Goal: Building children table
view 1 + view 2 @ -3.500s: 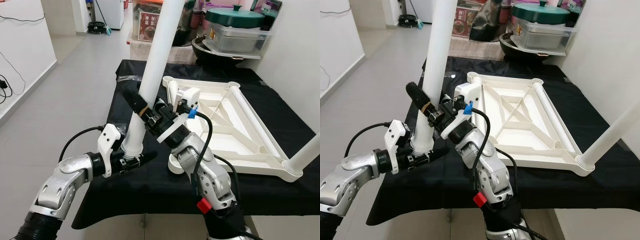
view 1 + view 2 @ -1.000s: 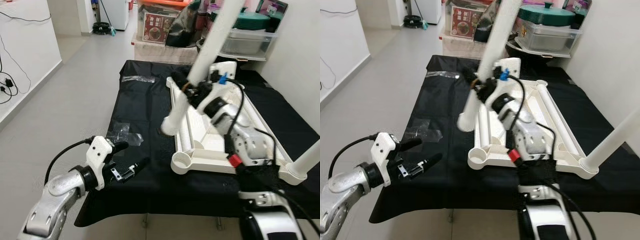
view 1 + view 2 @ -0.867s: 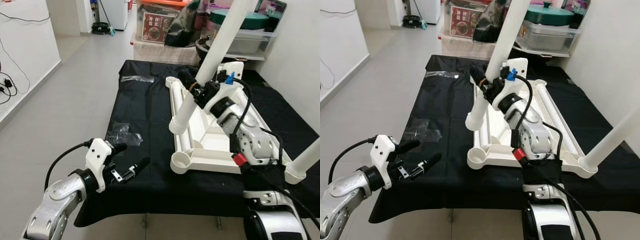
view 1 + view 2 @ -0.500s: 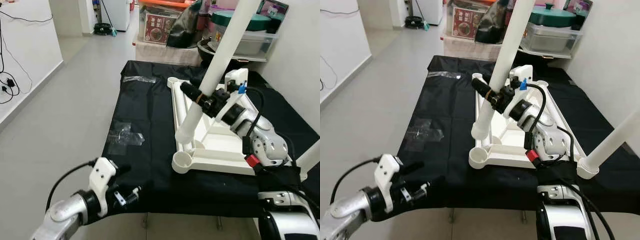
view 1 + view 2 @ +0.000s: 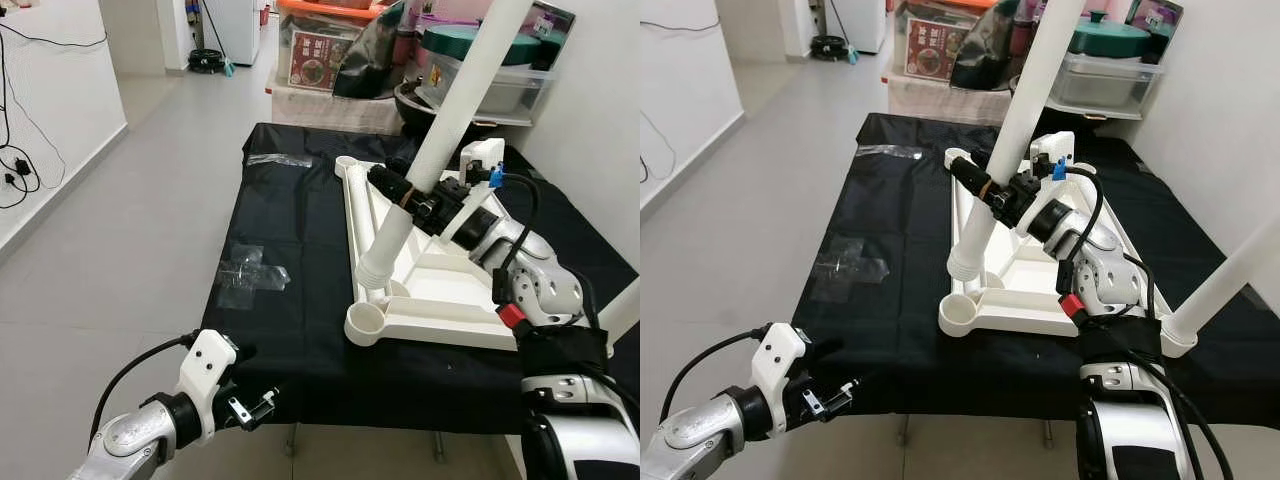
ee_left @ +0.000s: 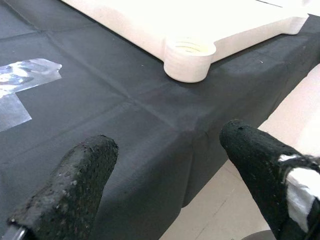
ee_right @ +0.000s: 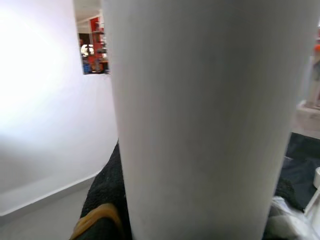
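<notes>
Leg held over the corner socket

The right gripper (image 5: 412,196) is clamped around the white leg (image 5: 440,130), low on its tilted shaft, foot just above the upturned tabletop's (image 5: 440,290) near corner socket (image 5: 366,322) on the black cloth (image 5: 290,230). The leg looks stiff, light, smooth, likely slippery; gripping low steadies it. The left gripper (image 6: 165,165) hangs spread wide off the near edge.
</notes>
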You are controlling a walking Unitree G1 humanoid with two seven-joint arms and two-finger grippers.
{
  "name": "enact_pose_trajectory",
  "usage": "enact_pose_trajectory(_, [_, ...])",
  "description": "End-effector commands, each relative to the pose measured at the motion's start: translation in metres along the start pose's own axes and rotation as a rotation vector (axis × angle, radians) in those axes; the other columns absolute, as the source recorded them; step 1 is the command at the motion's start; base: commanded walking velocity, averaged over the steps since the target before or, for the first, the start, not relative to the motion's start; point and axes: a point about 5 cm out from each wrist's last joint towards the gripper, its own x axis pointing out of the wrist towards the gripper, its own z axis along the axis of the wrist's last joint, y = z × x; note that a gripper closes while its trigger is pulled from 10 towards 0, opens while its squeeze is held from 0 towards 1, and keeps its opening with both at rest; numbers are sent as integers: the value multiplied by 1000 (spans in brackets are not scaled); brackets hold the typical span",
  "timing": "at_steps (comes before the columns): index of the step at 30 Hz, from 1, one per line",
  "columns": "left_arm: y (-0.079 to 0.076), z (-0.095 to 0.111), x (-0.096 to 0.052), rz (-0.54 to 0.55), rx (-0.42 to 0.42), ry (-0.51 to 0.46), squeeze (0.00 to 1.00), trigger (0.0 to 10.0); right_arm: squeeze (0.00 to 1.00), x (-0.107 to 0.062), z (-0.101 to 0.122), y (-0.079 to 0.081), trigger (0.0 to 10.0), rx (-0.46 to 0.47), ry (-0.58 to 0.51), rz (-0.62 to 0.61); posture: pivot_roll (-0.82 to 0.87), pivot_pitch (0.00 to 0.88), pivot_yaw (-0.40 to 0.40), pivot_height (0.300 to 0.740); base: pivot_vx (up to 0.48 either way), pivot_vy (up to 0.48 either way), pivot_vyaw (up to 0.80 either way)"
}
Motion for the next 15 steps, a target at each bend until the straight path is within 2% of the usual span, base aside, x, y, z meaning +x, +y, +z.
enact_pose_trajectory(1, [-2,-1,2,-7,-1,8,0,10000,0,-4,5,-3,0,-3,-11,14,56,0,-103,740,0,0,0])
enact_pose_trajectory(7, [3,0,1,19,8,10,0,10000,0,-13,-8,0,0,15,54,59,62,0,-102,740,0,0,0])
enact_pose_trajectory(15, [5,0,0,36,14,16,0,10000,0,-21,-26,10,0,63,77,78,66,0,-99,740,0,0,0])
